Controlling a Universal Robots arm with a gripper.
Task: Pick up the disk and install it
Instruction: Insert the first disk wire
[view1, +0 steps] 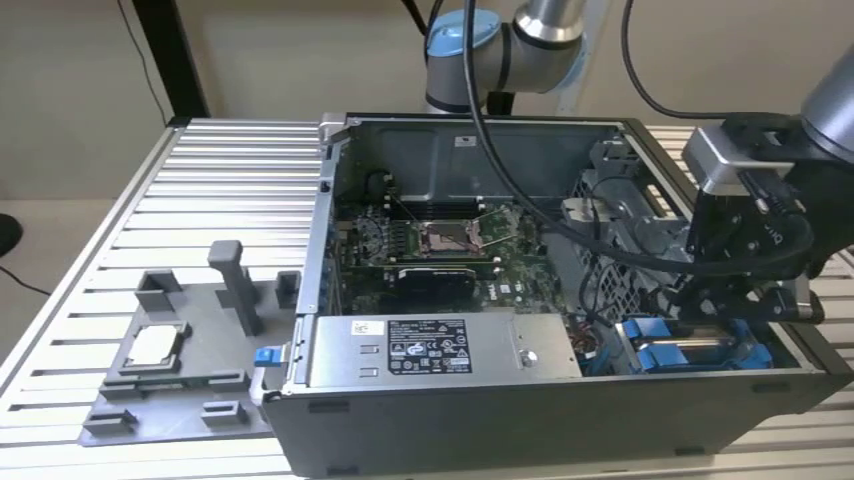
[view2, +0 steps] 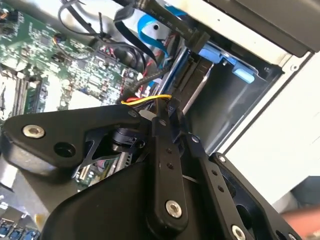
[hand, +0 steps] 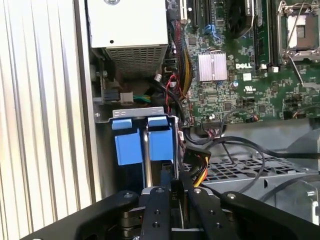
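Gripper (hand: 173, 189) jaws were seen drawn together in the first wrist view, with nothing caught between them, and were held close by the drive bay (hand: 137, 111) of the open computer case (view1: 534, 420). Just beyond the tips and apart from them, the disk (hand: 161, 145) in its blue carrier was found seated in that bay beside a second blue carrier (hand: 127, 146). Pick-up was therefore judged done and installation nearly finished, though whether the disk was pushed fully home could not be told.
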